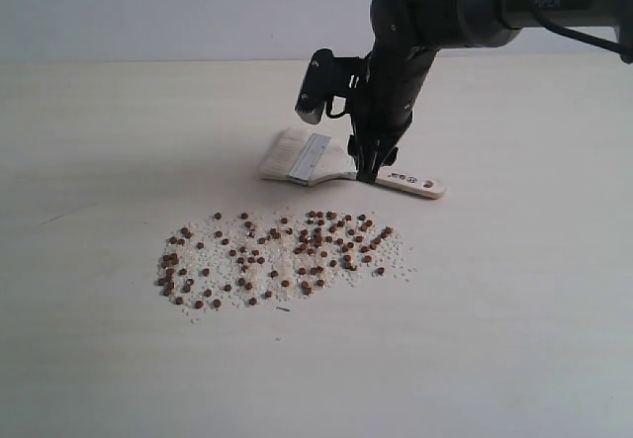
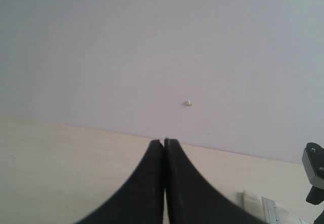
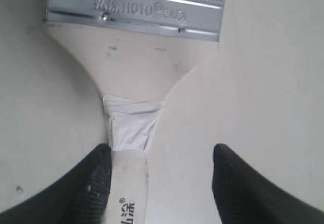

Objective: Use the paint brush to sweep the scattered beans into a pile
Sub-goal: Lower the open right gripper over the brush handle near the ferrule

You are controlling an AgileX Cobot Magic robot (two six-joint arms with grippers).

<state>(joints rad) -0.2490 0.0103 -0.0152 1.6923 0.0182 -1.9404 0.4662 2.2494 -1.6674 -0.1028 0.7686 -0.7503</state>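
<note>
The paint brush [image 1: 318,160] lies flat on the table [image 1: 514,319]. Its long side runs left to right in the exterior view: the bristles [image 1: 282,153] point left and the handle end [image 1: 423,185] points right, a bit nearer the camera. The bristles are pale cream, the metal band [image 3: 134,6] is shiny silver with letters on it, and the wood is light. White tape [image 3: 132,122] is wrapped round the thin part of the handle.

The beans [image 1: 287,255] lie just in front of the brush, apart from it. They are little red-brown dots spread over white crumbs.

The right gripper [image 1: 368,171] points down over the thin part of the handle. Its jaws are wide apart, one on each side — they hold nothing. Its dark arm comes in from the upper right.

The left gripper [image 2: 164,150] has its jaws pressed together with nothing between them, and it faces the wall.
</note>
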